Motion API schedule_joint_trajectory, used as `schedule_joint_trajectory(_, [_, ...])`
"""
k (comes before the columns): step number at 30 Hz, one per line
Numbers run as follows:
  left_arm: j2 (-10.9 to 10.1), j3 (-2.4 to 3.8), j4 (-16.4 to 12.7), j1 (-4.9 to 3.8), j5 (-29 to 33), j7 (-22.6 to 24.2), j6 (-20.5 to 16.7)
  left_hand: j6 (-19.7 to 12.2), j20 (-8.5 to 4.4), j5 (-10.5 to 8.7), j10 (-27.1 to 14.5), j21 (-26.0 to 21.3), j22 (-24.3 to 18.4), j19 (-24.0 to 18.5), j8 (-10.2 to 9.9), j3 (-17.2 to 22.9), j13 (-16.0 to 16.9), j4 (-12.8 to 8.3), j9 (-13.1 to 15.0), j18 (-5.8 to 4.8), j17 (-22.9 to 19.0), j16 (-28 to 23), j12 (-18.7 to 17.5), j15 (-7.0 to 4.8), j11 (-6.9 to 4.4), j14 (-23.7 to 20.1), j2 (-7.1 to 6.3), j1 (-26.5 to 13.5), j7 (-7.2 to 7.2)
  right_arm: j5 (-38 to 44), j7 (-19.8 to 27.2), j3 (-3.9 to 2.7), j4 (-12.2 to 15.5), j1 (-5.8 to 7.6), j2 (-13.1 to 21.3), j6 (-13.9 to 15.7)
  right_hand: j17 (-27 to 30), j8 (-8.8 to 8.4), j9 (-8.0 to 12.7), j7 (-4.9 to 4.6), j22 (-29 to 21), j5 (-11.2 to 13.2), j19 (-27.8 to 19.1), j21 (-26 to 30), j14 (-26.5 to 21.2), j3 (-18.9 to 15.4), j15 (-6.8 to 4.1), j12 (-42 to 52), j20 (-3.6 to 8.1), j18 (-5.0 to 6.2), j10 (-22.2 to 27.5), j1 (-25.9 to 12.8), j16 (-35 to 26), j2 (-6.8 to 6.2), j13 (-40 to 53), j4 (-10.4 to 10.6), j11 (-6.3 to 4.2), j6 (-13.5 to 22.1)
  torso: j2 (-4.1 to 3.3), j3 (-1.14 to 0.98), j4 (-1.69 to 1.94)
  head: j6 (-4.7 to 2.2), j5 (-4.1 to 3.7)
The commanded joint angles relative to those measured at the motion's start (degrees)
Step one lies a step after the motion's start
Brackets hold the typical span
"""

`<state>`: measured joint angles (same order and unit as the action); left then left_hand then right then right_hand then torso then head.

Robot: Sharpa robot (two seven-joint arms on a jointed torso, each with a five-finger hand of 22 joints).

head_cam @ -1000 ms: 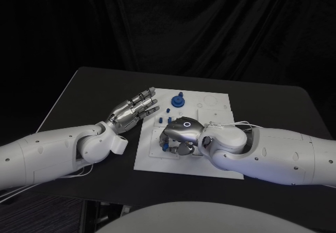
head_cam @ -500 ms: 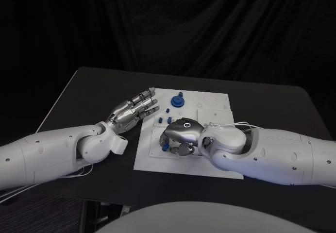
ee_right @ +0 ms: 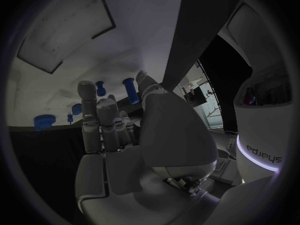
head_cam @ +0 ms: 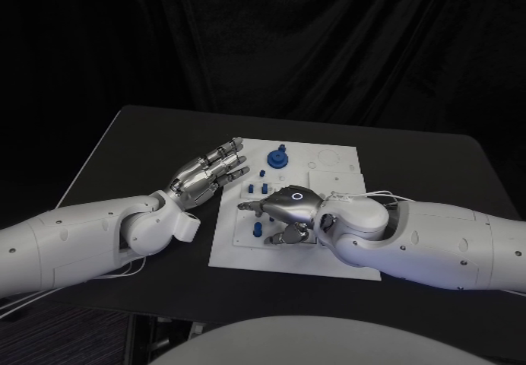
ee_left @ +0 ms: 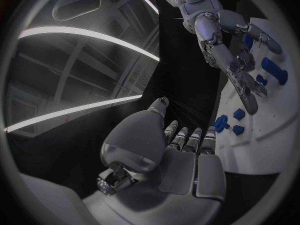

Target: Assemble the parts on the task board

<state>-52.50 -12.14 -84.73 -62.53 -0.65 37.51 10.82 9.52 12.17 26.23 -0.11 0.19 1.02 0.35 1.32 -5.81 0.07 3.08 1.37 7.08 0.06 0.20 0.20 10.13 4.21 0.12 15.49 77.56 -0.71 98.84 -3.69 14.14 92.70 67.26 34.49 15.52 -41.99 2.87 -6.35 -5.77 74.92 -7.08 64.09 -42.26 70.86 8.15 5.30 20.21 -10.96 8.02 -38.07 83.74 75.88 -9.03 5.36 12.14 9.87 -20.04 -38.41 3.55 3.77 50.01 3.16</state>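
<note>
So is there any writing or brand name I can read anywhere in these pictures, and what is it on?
"sharpa": upside down, on the robot's white arm casing, beside a glowing ring, in the right wrist view.
Nothing readable on the task board or the blue parts.

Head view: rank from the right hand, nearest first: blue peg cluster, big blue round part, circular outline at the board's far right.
1. blue peg cluster, just beyond the right hand, board's left side.
2. big blue round part, far edge.
3. circular outline, far right; close to 2, loosely ranked.
</note>
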Motion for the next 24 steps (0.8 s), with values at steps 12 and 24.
schedule_joint_trajectory(12, [-0.6, 0.05, 0.0, 0.25, 0.1, 1.1, -0.6, 0.3, 0.79, 0.32, 0.1, 0.3, 0.2, 0.1, 0.2, 0.6, -0.1, -0.3, 0.1, -0.64, -0.1, -0.2, -0.2, 0.37, 0.28, -0.1, 0.11, -0.7, 0.45, -17.0, 11.8, -0.13, 7.9, 4.41, 11.9, 18.0, -2.8, 5.85, -2.9, -3.55, 3.8, -6.7, 2.5, -3.5, 1.5, 1.3, -1.1, 10.3, 0.67, 0.63, -3.0, 5.5, 1.5, 3.64, 2.4, 0.5, -1.18, -20.7, 0.06, -0.07, -0.08, -0.01, -0.69])
schedule_joint_trajectory(24, [-0.9, 0.04, -0.1, 0.27, 0.1, 1.3, -1.4, 0.5, 0.93, 0.34, 0.1, 0.3, 0.3, 0.2, 0.3, 0.7, -0.1, -0.4, 0.2, -0.49, -0.1, -0.2, -0.2, 0.37, 0.33, -0.1, 0.06, -0.8, 0.58, -23.2, 4.5, 0.06, 14.5, 7.52, 25.5, 16.0, -34.8, 9.61, -6.6, -1.16, 7.2, -5.9, 11.2, -17.4, 14.9, 2.1, -6.03, 68.2, 5.1, -1.95, -43.4, 1.7, 11.2, 3.67, 74.8, -0.2, -7.06, -36.5, 0.32, 0.01, -0.07, -0.01, -3.14])
